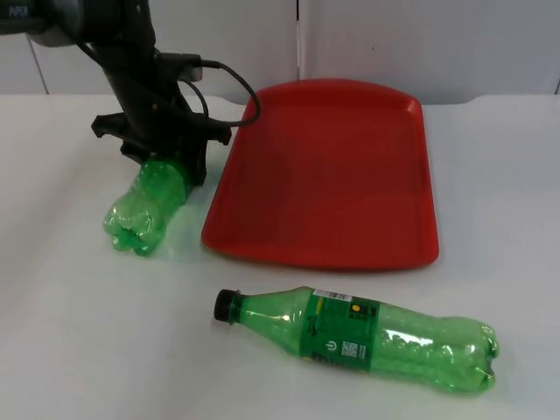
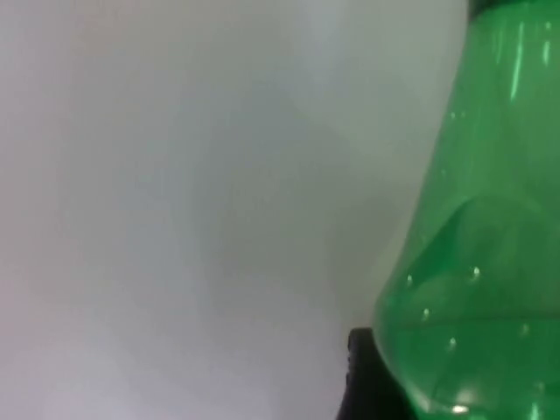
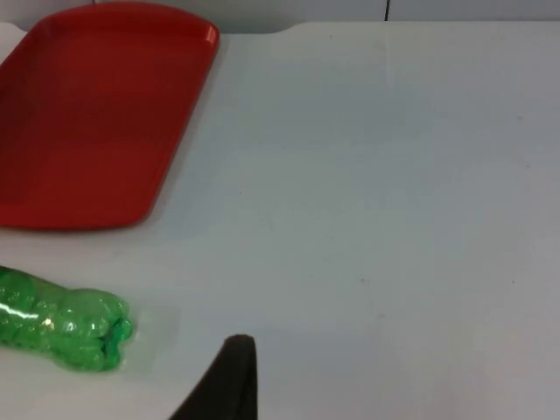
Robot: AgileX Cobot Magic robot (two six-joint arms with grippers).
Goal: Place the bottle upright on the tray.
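left gripper (image 1: 166, 157) pinching bottle (image 1: 144, 206) near tray's (image 1: 262, 236) left edge | lift slow – tip base down first; right gripper waits, open

Green bottles (image 1: 140, 210) (image 1: 367, 337); red tray (image 1: 328, 175); white table (image 1: 79, 332).

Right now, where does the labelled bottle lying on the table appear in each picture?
Top view: the labelled bottle lies before the red tray, cap leftward.
Right wrist view: its base, near the tray.
Left wrist view: that green is the other bottle, held by the left end effector.
Shared landmark: the tray.
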